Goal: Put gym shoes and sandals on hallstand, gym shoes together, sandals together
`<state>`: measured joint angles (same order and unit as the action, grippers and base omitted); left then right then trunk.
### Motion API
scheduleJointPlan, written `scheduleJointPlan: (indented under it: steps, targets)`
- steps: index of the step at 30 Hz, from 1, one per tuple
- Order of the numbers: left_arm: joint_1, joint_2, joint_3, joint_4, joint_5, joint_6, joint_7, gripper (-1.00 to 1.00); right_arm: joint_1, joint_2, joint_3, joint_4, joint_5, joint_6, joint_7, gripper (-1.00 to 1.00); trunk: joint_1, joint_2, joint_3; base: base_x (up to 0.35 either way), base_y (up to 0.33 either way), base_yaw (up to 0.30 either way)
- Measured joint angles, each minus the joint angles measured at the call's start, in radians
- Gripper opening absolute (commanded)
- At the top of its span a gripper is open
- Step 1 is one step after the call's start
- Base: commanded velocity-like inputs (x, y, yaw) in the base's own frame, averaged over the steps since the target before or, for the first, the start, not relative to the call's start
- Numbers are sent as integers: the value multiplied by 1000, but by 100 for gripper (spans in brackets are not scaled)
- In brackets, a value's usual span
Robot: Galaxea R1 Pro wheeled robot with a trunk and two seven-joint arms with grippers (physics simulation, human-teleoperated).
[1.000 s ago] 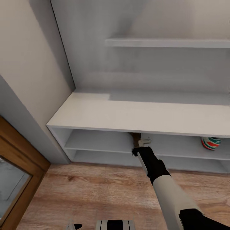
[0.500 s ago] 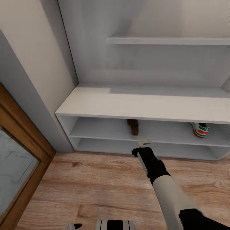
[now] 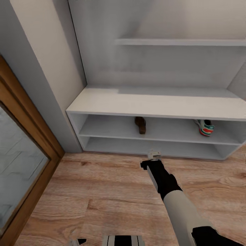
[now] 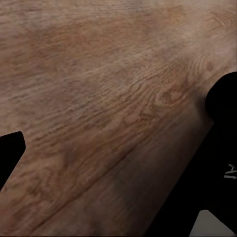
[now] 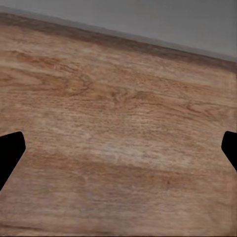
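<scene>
Head view: the hallstand (image 3: 157,106) fills the upper frame, one sandal (image 3: 140,124) mid-shelf, one gym shoe (image 3: 204,127) at right. The right gripper (image 3: 154,155) hangs over the corridor floor (image 3: 102,191), spread unclear here.

Left wrist: planks; finger spread indeterminable.

Right wrist: fingertips (image 5: 11,150) wide, empty.

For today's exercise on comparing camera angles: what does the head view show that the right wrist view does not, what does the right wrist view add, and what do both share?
Head view: the hallstand, with one sandal and one gym shoe on its upper open shelf, plus the right gripper and its arm above the floor in front of the rack.

Right wrist view: a close look at the wood grain, with a fingertip at each side edge, set wide apart with nothing between them.

Both: the corridor floor and the hallstand's pale grey base.
</scene>
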<state>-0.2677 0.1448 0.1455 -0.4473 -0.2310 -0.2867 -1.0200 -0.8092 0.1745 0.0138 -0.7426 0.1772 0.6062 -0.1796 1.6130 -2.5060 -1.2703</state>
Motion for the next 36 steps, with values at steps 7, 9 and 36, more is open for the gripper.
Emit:
scheduleJointPlan:
  steps: [7, 9, 36]
  targets:
    - [7, 6, 62, 0, 5, -11, 20, 100, 94, 0, 1, 120, 5, -262, 5, 100, 0, 0, 0, -267, 0, 0]
    - [7, 6, 81, 0, 6, -13, 23, 100, 108, 0, 1, 163, 5, -314, 5, 100, 0, 0, 0, -102, 0, 0]
    - [15, 9, 453, 10, 6, -44, 30, 100, 268, -202, 5, 713, 5, -984, 10, 100, -1, 0, 0, -9, 0, -10]
